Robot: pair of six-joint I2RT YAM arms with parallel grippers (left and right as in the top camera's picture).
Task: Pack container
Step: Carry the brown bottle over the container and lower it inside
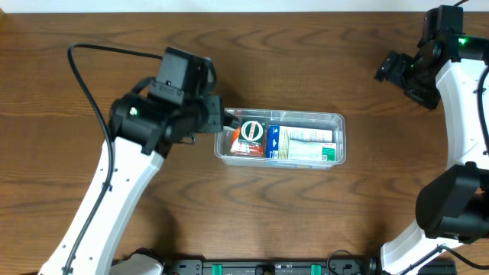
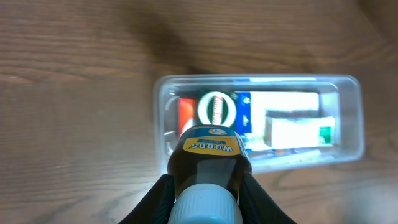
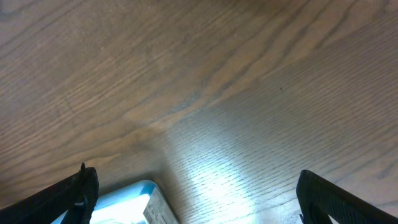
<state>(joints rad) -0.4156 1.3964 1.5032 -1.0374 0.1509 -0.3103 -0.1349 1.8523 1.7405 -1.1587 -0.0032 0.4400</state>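
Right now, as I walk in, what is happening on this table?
The left gripper is shut on a small dark bottle with a white cap, holding it over the left end of the clear container. Several small boxes already lie inside the container. The right gripper is open and empty, off to the far right, away from the container.

The clear, shallow, rectangular container [image 1: 341, 141] lies flat, long side left-to-right, partly filled.

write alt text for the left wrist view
The left hand grips a small dark bottle with a white cap and a yellow label, by the near end of a clear container on a wooden table. The container holds several small boxes.
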